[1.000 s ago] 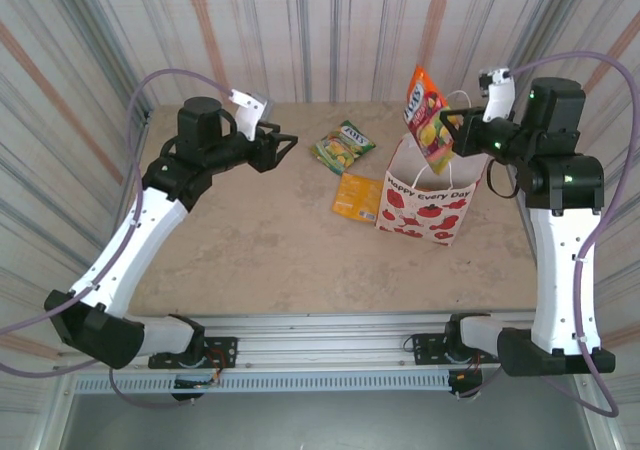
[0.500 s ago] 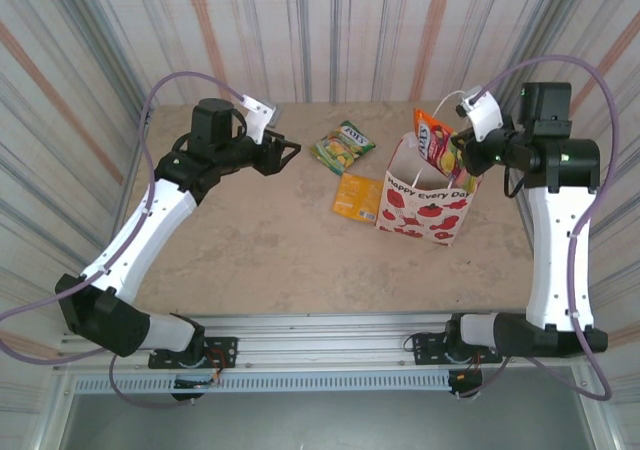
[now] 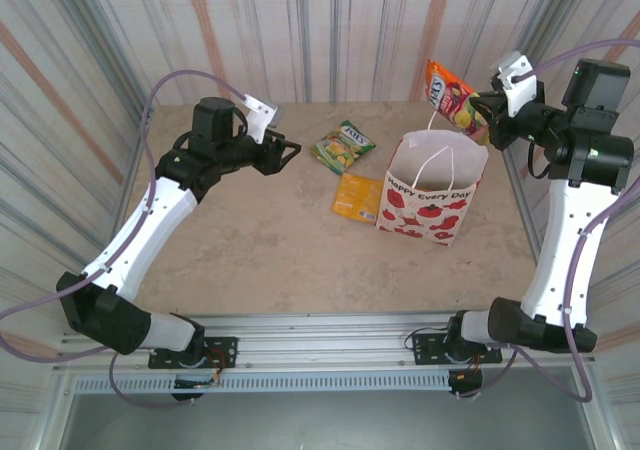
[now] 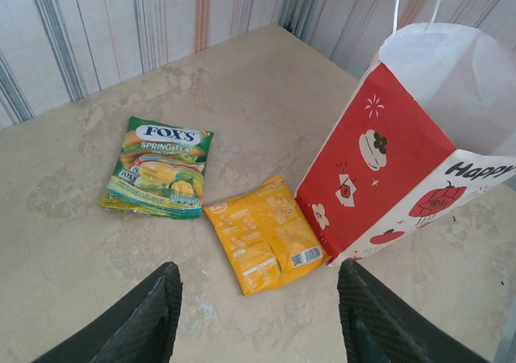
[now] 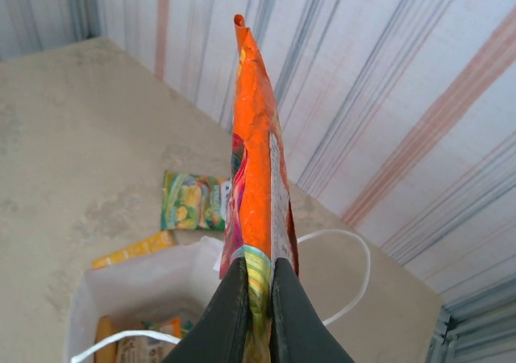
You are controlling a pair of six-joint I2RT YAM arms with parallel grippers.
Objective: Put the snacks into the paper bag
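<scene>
Snacks: green "FOX'S SPRING TEA" packet (image 4: 159,169) and orange packet (image 4: 264,234) on surface (image 4: 81,242) near paper bag (image 4: 403,137) ("Happy Every Day"); red-orange packet (image 5: 258,161) clamped in right pincer (image 5: 258,294) above bag; left pincer (image 4: 258,298) half-open, empty.

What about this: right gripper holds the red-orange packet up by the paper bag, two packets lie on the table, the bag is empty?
Not empty: the right wrist view shows packets inside the paper bag. Otherwise right: the right gripper holds the red-orange packet up by the bag, and a green packet and an orange packet lie on the table.
</scene>
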